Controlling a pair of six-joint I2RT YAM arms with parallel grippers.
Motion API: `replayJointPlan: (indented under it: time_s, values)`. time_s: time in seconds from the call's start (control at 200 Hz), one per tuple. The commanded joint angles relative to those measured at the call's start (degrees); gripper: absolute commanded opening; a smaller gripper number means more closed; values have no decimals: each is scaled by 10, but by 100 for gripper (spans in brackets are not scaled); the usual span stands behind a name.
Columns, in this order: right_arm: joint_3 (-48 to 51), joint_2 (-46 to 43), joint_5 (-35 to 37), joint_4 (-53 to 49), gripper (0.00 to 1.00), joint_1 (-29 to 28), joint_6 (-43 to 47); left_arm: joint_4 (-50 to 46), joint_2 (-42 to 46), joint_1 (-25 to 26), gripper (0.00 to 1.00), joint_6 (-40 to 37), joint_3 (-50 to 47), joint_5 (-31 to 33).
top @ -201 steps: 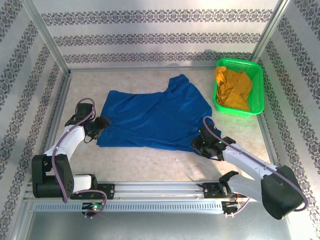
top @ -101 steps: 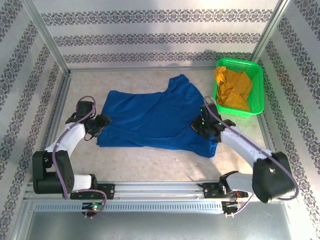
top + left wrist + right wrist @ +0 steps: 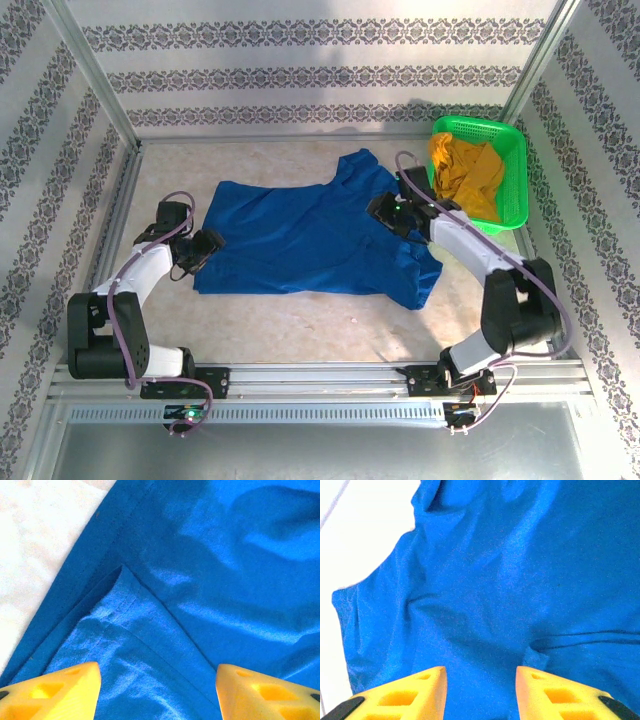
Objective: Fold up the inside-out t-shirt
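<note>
green plastic basket (image 3: 478, 122) sits at the far right corner of the beige table (image 3: 290, 320), mustard-yellow garment (image 3: 465, 178) bunched up inside it. patterned wall panels (image 3: 300, 70) on three sides, aluminium rail (image 3: 320, 376) along the near edge.

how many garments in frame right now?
2. The blue t-shirt lies spread on the table mid-scene; a mustard-yellow garment is bunched in the green basket at the far right. More could be hidden beneath it in the basket.
</note>
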State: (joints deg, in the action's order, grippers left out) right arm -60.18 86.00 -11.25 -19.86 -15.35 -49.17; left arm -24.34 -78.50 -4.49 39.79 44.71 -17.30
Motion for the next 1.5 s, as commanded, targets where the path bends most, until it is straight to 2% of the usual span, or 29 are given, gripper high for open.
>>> replayJointPlan:
  time_s: [0.0,0.2,0.355,0.585,0.699,0.979,1.259,1.329,1.404,1.494]
  values:
    - [43,-50,40,-53,43,25,41,-21,1,5,63,-25,24,16]
    - [88,-56,38,-66,47,70,93,-37,-7,5,67,-48,42,34]
    - [73,-24,36,-82,47,70,124,-50,-41,4,67,-56,71,39]
    - [68,-27,31,-80,47,69,130,-72,-114,4,67,-64,109,35]
    - [51,-15,28,-81,47,50,125,-61,-114,4,67,-59,98,41]
    - [-24,68,40,-87,51,-38,103,-56,-128,5,63,-67,79,51]
    - [-54,132,52,-95,50,-70,85,-64,-129,4,62,-79,89,67]
    - [-58,145,53,-91,47,-69,83,-65,-131,4,63,-83,91,68]
    - [-63,158,50,-88,39,-66,84,-65,-135,4,63,-86,94,68]
    - [-68,161,43,-87,9,-63,84,-62,-143,4,64,-88,96,66]
